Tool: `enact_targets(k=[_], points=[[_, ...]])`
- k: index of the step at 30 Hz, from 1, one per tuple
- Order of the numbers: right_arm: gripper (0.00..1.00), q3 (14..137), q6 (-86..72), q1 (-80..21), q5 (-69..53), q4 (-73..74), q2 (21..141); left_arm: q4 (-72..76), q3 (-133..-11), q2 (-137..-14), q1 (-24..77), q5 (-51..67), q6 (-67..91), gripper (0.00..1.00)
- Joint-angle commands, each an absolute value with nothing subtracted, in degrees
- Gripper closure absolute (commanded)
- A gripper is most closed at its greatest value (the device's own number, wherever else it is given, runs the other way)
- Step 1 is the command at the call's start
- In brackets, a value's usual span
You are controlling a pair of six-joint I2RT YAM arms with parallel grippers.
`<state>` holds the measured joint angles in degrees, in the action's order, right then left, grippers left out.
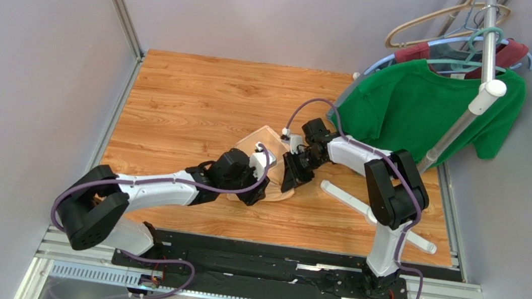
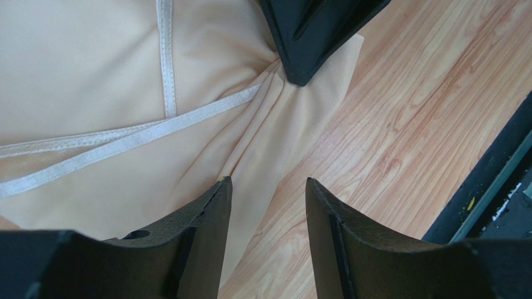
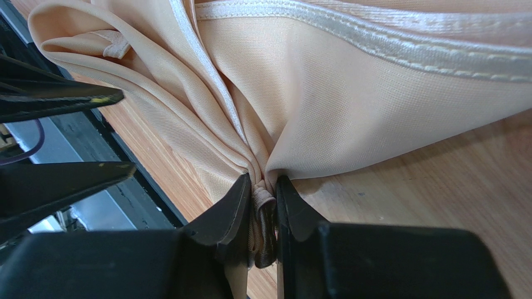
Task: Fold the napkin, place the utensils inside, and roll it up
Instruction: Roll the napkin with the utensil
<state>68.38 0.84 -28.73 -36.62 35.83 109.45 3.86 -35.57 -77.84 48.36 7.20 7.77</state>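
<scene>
The peach-tan napkin lies crumpled in the middle of the wooden table, mostly under the two grippers. My right gripper is shut on a bunched corner of the napkin, and folds fan out from the pinch. My left gripper is open just beside it, with nothing between its fingers; one fingertip hangs over the napkin and the other over bare wood. In the top view the left gripper and right gripper sit close together. The utensils are out of view.
A green T-shirt hangs on a white rack at the back right, with hangers above. The rack's white legs lie on the table right of the grippers. A black rail runs along the near edge. Grey walls close in both sides.
</scene>
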Motion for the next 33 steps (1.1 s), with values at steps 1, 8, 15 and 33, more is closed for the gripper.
enact_targets(k=[1, 8, 15, 33], points=[[1.0, 71.3, 0.9, -27.5, -38.3, 40.4, 111.5, 11.2, -36.2, -80.1, 49.7, 8.3, 3.0, 0.44], [1.0, 73.1, 1.0, -25.0, -43.3, 43.0, 114.3, 13.5, -36.0, -82.4, 51.2, 8.8, 1.2, 0.39], [1.0, 75.1, 1.3, -23.9, -46.1, 45.3, 116.8, 14.3, -36.7, -84.5, 52.6, 6.9, 0.1, 0.38], [1.0, 77.5, 2.5, -22.4, -51.9, 47.4, 119.4, 9.4, -40.2, -91.3, 55.5, 0.1, -0.4, 0.41]])
